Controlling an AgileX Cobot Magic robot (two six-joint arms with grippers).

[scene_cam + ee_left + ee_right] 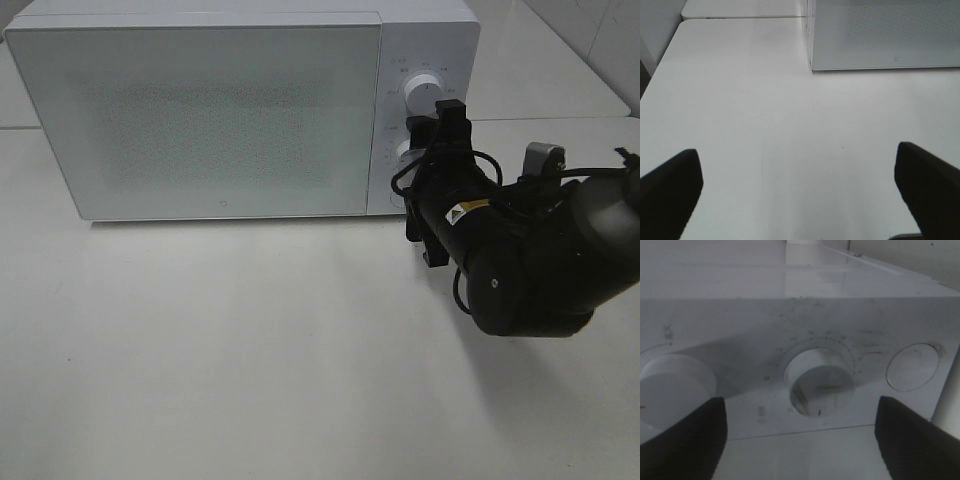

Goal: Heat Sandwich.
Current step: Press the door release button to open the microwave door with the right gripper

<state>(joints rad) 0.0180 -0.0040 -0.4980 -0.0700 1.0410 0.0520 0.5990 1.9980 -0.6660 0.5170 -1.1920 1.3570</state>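
Now the right gripper (800, 440) stands spread wide, one finger either side of the dial (820, 382) — centre on it, close squarely, then turn gently. Control panel (405, 40) lies at three o'clock of the shut microwave door (200, 120); sandwich unseen — presumably inside.

Door of the microwave (200, 110) is shut, its dotted pane opaque: interior hidden. The top of the casing is cut by the exterior view's upper edge. The right arm (540, 260) runs off the frame's right side and masks part of the control panel (385, 120); the lower dial (403, 152) is half covered. The right gripper (440, 125) reads as a dark lump from above, and whether it touches the panel is unclear.

Right wrist view: fingers (685, 440) cropped by the frame edge, printing round the dial blurred and unreadable, second dial (675, 385) cropped.

Left wrist view: fingers (670, 192) only partly in frame, microwave cropped.
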